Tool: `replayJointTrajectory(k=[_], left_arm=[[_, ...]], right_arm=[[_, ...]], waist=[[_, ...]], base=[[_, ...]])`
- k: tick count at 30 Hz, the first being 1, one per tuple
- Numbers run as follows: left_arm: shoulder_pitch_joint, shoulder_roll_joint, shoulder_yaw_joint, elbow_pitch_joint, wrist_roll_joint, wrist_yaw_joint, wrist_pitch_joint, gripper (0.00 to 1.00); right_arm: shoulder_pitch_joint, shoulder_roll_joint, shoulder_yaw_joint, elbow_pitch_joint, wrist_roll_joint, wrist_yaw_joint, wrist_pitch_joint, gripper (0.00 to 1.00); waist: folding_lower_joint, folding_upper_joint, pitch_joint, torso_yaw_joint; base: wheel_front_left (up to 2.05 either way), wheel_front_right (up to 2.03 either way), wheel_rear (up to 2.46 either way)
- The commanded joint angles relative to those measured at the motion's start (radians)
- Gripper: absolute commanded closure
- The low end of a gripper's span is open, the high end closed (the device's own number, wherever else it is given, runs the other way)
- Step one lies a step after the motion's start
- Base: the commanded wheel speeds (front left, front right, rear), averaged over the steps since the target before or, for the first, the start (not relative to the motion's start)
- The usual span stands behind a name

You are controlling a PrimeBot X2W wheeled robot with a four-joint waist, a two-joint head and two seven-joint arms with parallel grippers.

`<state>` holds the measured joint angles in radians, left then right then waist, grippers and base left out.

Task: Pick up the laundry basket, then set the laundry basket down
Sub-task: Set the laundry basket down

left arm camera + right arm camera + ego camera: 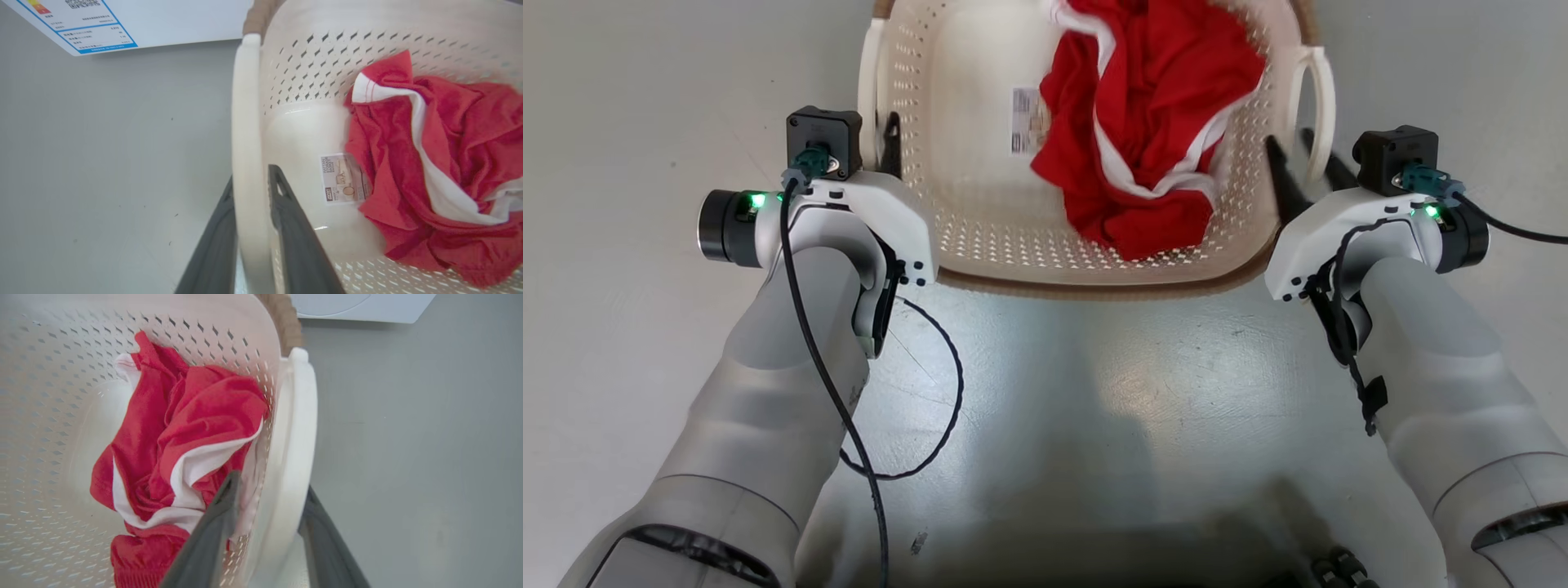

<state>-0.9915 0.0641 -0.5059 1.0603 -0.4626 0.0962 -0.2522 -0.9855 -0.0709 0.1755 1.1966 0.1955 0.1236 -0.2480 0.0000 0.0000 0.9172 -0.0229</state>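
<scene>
Floor (1094, 392) spread grey and open left of my left arm, right of my right arm and across the near stretch between them, where a black cable (947, 392) hung in a loop off the left forearm. Straight ahead stood the laundry basket (980, 237), between my two grippers, its near edge with the brown band (1094, 286) close to both wrists. From the left wrist I saw a white panel (163, 20) with a blue-bordered label beyond the basket's far end, floor between them.

Inside the basket a red garment (1143, 122) with white trim lay bunched toward the right wall, and a sticker (1027, 121) showed on the pale bottom just beside it.

My left gripper (882, 135) sat astride the left handle (247, 122), one dark finger on each side and very close; I could not tell whether they pinched it. My right gripper (1289, 139) straddled the right handle (298, 437) with its jaws apart: the inner finger stood off it with perforated wall showing in the gap, while the outer one lay against its edge.

The basket's far end was cut off at the top of my head view. The sticker's print was too small to read, and I could not make out the basket's underside.
</scene>
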Motion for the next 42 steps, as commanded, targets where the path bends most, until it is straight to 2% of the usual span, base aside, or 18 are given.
replayJointTrajectory(k=[1, 11, 17, 20, 27, 42], left_arm=[[0.003, 0.021, 0.025, -0.005, 0.023, -0.001, -0.01, 0.0], [0.002, 0.027, 0.06, 0.031, 0.039, 0.017, -0.01, 0.0], [0.028, 0.03, 0.086, 0.039, 0.042, 0.029, -0.01, 0.0], [0.048, 0.031, 0.094, 0.055, 0.043, 0.021, -0.01, 0.0], [0.143, 0.033, 0.182, -0.059, 0.024, 0.01, -0.01, 0.0], [0.378, 0.015, 0.287, -0.236, 0.11, -0.03, -0.01, 0.0]], right_arm=[[0.029, 0.021, 0.008, -0.015, -0.004, 0.007, -0.014, 0.0], [0.055, 0.021, -0.039, -0.083, -0.041, 0.007, -0.014, 0.0], [0.095, 0.021, -0.068, -0.16, -0.038, 0.007, -0.014, 0.0], [0.126, 0.021, -0.067, -0.209, -0.032, 0.007, -0.014, 0.0], [0.231, 0.021, -0.099, -0.315, -0.055, 0.007, -0.014, 0.0], [0.397, 0.021, -0.174, -0.463, -0.129, 0.007, -0.014, 0.0]], waist=[[0.0, 0.0, -0.001, 0.0], [0.0, 0.0, -0.016, -0.006], [0.0, 0.0, -0.058, -0.014], [0.0, 0.0, -0.087, -0.022], [0.0, 0.0, -0.202, -0.024], [0.0, 0.0, -0.458, -0.026]], base=[[0.0, 0.0, 0.0], [0.0, 0.0, 0.0], [0.0, 0.0, 0.0], [0.0, 0.0, 0.0], [0.0, 0.0, 0.0], [0.0, 0.0, 0.0]])
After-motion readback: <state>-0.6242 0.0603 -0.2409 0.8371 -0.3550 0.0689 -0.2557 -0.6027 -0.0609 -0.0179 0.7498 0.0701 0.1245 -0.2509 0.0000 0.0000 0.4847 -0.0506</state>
